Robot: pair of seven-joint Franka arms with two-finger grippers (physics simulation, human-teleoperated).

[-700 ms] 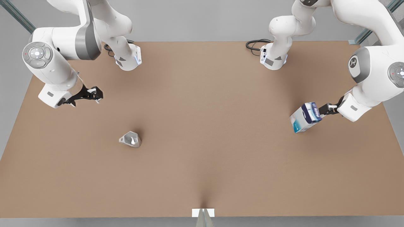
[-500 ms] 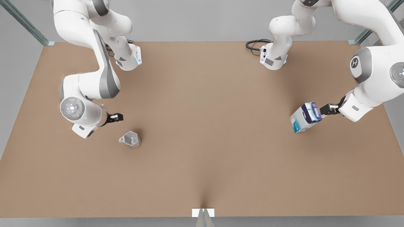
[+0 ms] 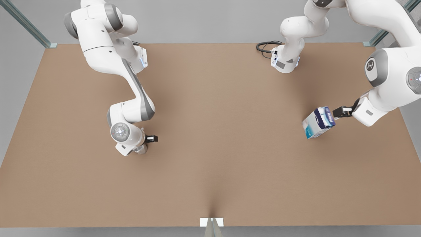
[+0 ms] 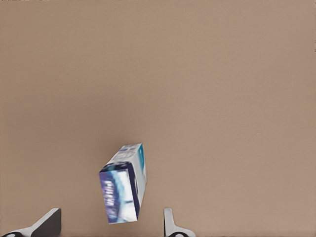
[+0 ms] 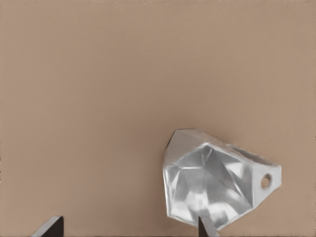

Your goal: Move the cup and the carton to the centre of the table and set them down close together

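Right gripper now dropped over cup, fingers spread and empty, cup unmoved on table, left gripper unchanged, fingers open around carton.

Brown tabletop, seen from above. Toward the tabletop's edge on the front view's right: carton, tilted, dark blue band toward the left tool, which sits at that end. Off the tabletop's centre toward the front view's left: right tool, with a sliver of the silvery cup showing beneath the wrist, the rest hidden. Along the tabletop's far edge: arm bases and a black cable. Midway along the tabletop's near edge: small white tab.
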